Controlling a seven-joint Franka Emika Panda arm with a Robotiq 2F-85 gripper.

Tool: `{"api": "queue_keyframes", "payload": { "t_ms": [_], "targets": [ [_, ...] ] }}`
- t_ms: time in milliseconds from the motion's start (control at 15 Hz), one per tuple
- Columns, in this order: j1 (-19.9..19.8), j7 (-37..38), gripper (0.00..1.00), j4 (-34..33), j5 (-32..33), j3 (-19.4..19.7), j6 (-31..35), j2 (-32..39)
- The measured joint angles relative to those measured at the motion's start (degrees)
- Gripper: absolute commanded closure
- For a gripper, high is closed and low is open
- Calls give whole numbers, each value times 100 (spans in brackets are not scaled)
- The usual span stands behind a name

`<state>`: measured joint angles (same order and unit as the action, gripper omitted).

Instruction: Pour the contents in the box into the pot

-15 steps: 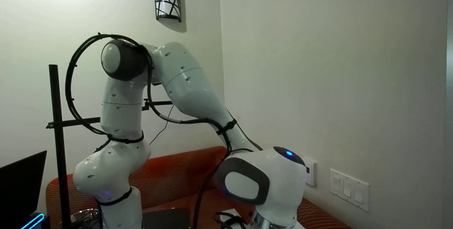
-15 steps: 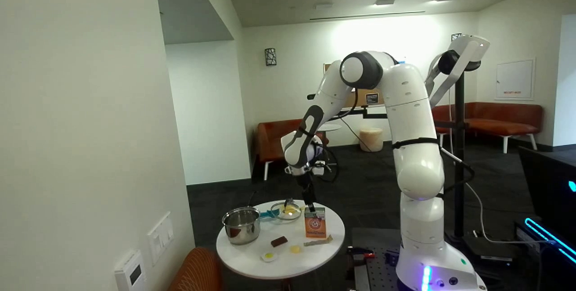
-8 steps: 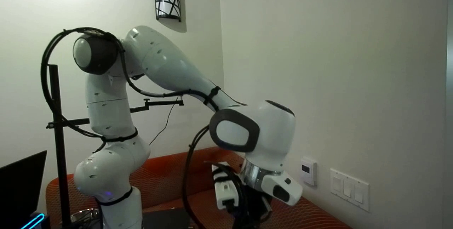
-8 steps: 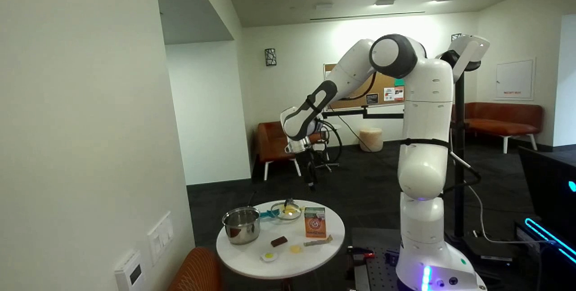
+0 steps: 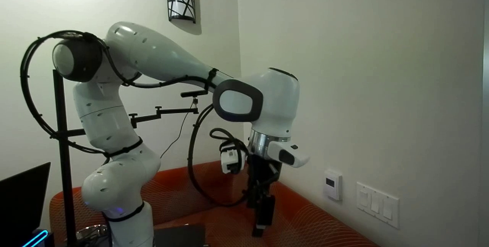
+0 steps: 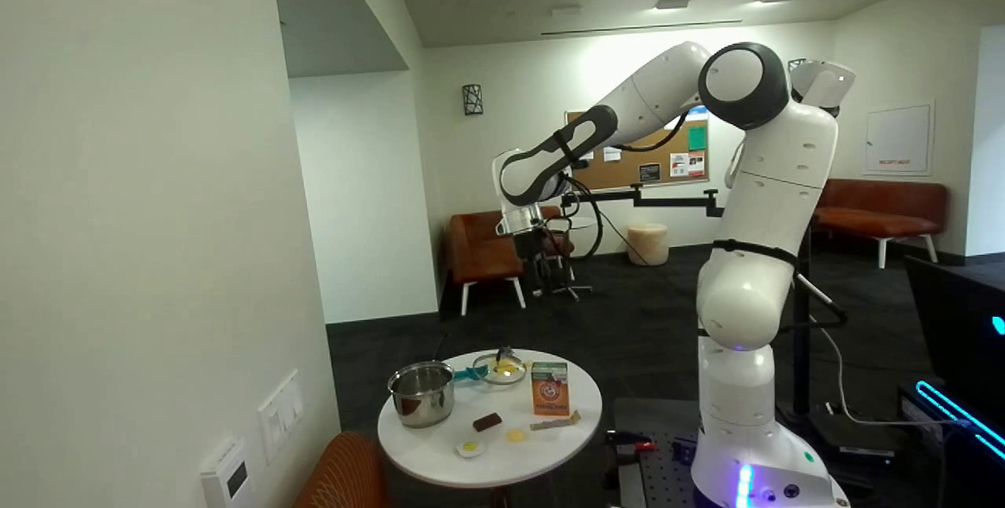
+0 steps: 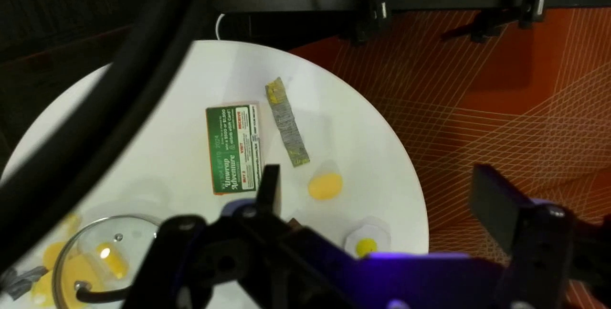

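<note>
The box [image 6: 550,390], an orange carton with a green top, stands upright on the right part of the round white table in an exterior view. From above, its green and white top [image 7: 234,149] shows in the wrist view, left of my jaws. The steel pot [image 6: 422,394] stands without a lid at the table's left edge; its inside looks dark, and in the wrist view it does not show. My gripper [image 7: 377,175] hangs high over the table, pointing down. Its fingers are spread wide with nothing between them. In an exterior view my gripper [image 5: 262,222] also shows, without the table.
A glass lid [image 6: 502,370] with yellow pieces by it lies behind the pot's teal handle [image 6: 471,373]. Around the box are a grey strip [image 6: 555,421], a yellow piece [image 6: 515,435], a toy egg [image 6: 469,447] and a brown block [image 6: 487,421]. A wall stands beside the table.
My arm has risen and drawn back, lifting the gripper from close by the box's top to well above the table. The box and the pot have stayed where they were.
</note>
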<state>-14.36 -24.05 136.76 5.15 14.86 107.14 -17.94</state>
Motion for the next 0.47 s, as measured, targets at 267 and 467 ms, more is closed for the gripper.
{"api": "queue_keyframes", "payload": {
  "t_ms": [267,467],
  "targets": [
    [0,-13,0,4,3,48,5,101],
    [1,-13,0,4,3,49,5,107]
  ]
}}
